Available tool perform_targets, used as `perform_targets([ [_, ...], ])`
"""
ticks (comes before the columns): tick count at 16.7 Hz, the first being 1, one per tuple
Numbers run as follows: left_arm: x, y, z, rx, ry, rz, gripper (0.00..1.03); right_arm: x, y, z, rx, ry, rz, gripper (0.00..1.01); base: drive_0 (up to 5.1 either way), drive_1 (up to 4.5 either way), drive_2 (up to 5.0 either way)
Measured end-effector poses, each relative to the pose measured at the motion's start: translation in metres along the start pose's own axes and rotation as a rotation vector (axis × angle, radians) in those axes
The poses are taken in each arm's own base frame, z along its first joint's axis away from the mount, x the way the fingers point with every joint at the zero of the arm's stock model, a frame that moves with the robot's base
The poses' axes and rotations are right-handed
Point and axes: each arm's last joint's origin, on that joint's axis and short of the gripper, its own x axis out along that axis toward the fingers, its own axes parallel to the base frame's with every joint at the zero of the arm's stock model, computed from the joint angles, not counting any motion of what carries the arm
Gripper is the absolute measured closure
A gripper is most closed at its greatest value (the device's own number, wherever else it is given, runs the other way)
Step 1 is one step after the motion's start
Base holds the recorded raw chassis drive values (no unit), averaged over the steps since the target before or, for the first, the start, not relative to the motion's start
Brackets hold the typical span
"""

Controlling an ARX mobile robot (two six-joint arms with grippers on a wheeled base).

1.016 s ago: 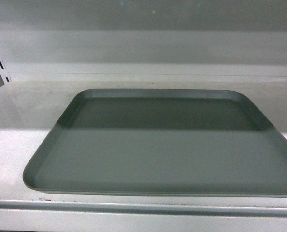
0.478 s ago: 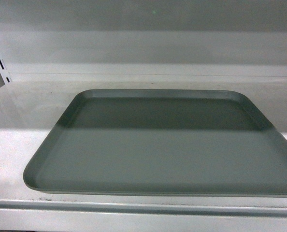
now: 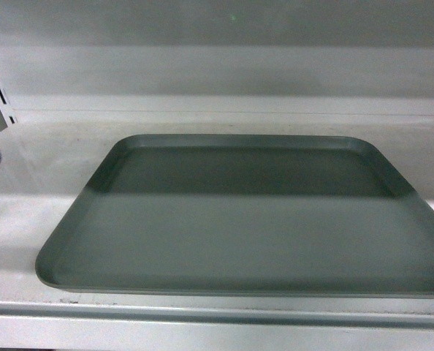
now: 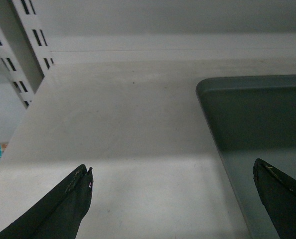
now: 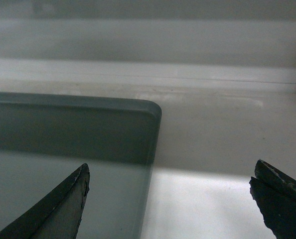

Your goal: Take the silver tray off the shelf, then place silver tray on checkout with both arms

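We are holding both hands released: the left hand point(image 4: 173, 199) straddling the tray's point(image 3: 239, 227) left rim, the right hand point(image 5: 168, 199) its right rim, low in each wrist frame, tray lying on the shelf point(image 3: 34, 212).

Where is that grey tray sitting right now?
The silver tray lies flat on the white shelf, filling the middle and right of the head view, its front edge near the shelf's lip.

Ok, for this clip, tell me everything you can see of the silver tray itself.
The silver tray is a large, matte grey-green rectangle with rounded corners and a low raised rim, empty inside. It lies flat on the white shelf, its near edge close to the front lip, its far half in shadow. Each wrist view shows one side edge lying between that gripper's open fingers, which do not appear to touch it. Its right edge runs out of the head view.
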Motion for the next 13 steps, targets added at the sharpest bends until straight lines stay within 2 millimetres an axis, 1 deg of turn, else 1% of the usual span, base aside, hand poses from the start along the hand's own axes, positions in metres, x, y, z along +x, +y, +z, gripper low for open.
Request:
perform_targets([
  [2, 0.026, -0.006, -0.001, 0.024, 0.052, -0.029, 0.05, 0.022, -0.001, -0.008, -0.041, 0.042, 0.001, 0.03, 0.0, 0.00, 0.0],
  [4, 0.045, -0.011, -0.005, 0.039, 0.091, -0.047, 0.05, 0.039, -0.001, -0.017, -0.067, 0.085, 0.007, 0.03, 0.0, 0.00, 0.0],
  [6, 0.062, -0.017, -0.010, 0.060, 0.126, -0.052, 0.05, 0.052, -0.001, -0.029, -0.078, 0.147, 0.013, 0.03, 0.0, 0.00, 0.0],
  [8, 0.073, -0.023, -0.014, 0.076, 0.157, -0.065, 0.05, 0.062, 0.001, -0.034, -0.081, 0.178, 0.016, 0.03, 0.0, 0.00, 0.0],
  [13, 0.099, -0.036, -0.011, 0.091, 0.199, -0.064, 0.05, 0.088, 0.001, -0.032, -0.043, 0.234, -0.006, 0.03, 0.0, 0.00, 0.0],
])
